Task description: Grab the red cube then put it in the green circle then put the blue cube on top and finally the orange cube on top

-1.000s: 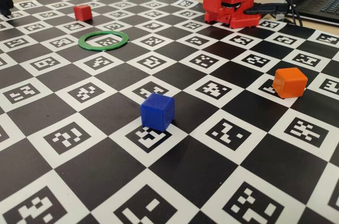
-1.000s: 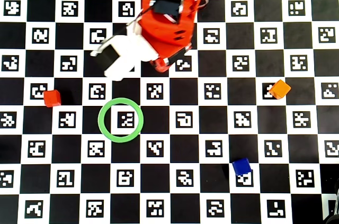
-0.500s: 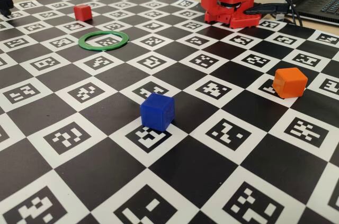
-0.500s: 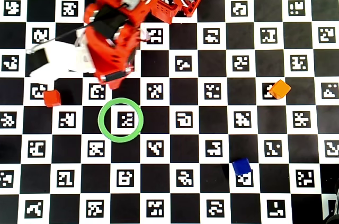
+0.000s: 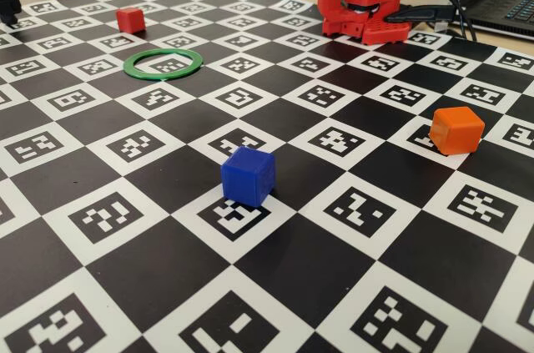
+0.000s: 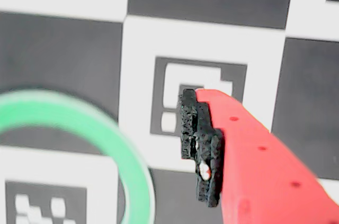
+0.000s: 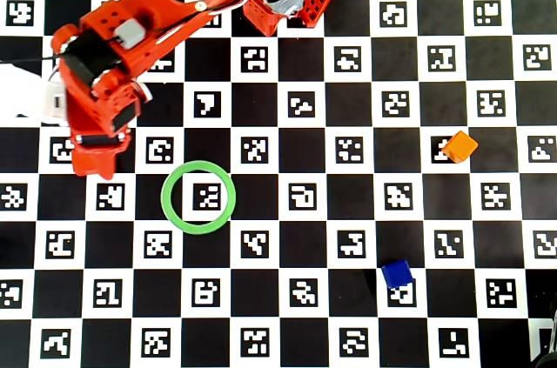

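Red matte plastic, the small red cube (image 5: 130, 19) sits on a far-left square of the black-and-white marker-printed checkerboard (image 5: 275, 286) in the fixed view; in the overhead view the arm covers that spot. Just nearer lies the thin flat green ring (image 7: 198, 197), empty in the middle. The deep-blue plastic cube (image 7: 397, 274) rests well to the right and nearer in the overhead view, and the bright-orange plastic cube (image 7: 459, 146) further right still. The red printed arm (image 7: 130, 46) reaches out to the left, its gripper (image 7: 96, 159) hanging left of the ring. The wrist view shows one red finger with a black pad (image 6: 201, 144) beside the ring; whether the jaws are apart I cannot tell.
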Robot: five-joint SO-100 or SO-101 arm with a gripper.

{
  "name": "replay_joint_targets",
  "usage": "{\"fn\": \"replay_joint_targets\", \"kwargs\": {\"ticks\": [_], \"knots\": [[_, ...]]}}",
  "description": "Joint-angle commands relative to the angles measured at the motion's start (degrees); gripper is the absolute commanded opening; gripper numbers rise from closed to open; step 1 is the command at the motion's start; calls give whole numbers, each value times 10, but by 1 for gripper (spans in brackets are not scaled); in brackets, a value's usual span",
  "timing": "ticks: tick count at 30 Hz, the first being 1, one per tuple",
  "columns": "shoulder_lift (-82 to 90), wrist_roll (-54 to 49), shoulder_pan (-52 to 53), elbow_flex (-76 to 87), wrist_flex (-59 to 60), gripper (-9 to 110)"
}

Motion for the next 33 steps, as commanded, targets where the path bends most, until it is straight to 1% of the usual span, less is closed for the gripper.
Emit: {"fn": "replay_joint_targets", "kwargs": {"ticks": [1,16,33], "knots": [[-7,-2,17,-66,-8,40],[-133,1,45,-134,-29,42],[-198,-23,61,-125,-58,45]]}}
